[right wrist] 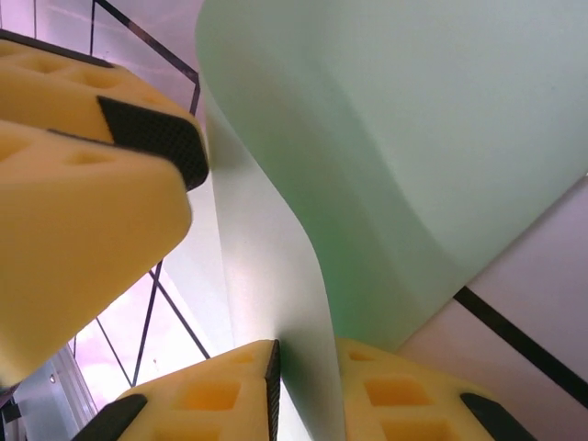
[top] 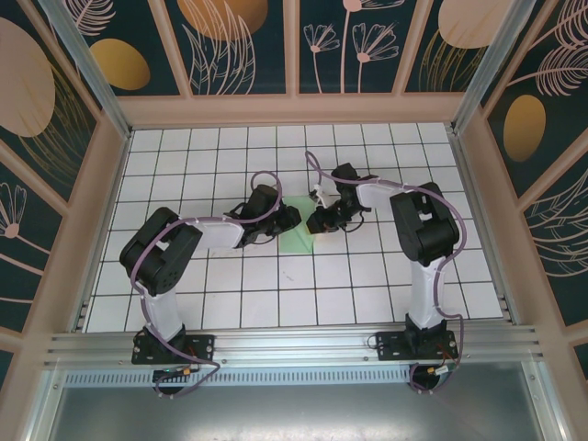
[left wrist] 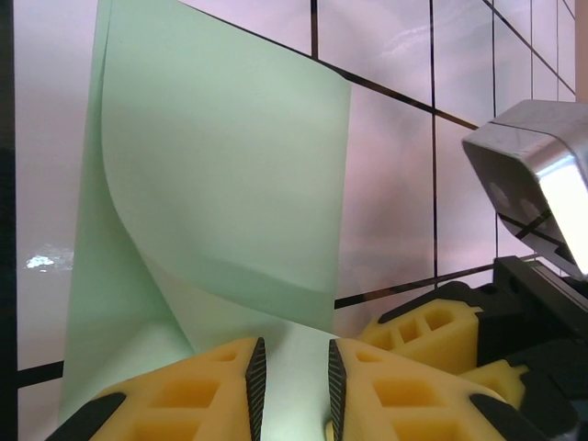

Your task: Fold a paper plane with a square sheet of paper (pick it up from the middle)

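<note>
So the biggest thing here is the white grid-tile table [top: 211, 303], boxed in by walls with flower-pattern panels [top: 230, 41]. The left arm [top: 170, 253] and the right arm [top: 418, 225] both reach in toward the middle of it, so their claws end up really close together. The square sheet of paper [left wrist: 220, 184] is right there between them, near the table's centre. It's pale green and not lying flat: one side curls up and over in a soft bend, the rest rests on the tiles. The left gripper [left wrist: 294, 381] sits over the sheet with its jaws only narrowly apart, and green paper shows in the slot between the black pads [left wrist: 255, 377]. The right gripper [right wrist: 308, 390] is also narrow, with the curved sheet running edge-on through its gap. Honestly I can't tell if either is squeezing the paper, there's visible space between the fingers.
</note>
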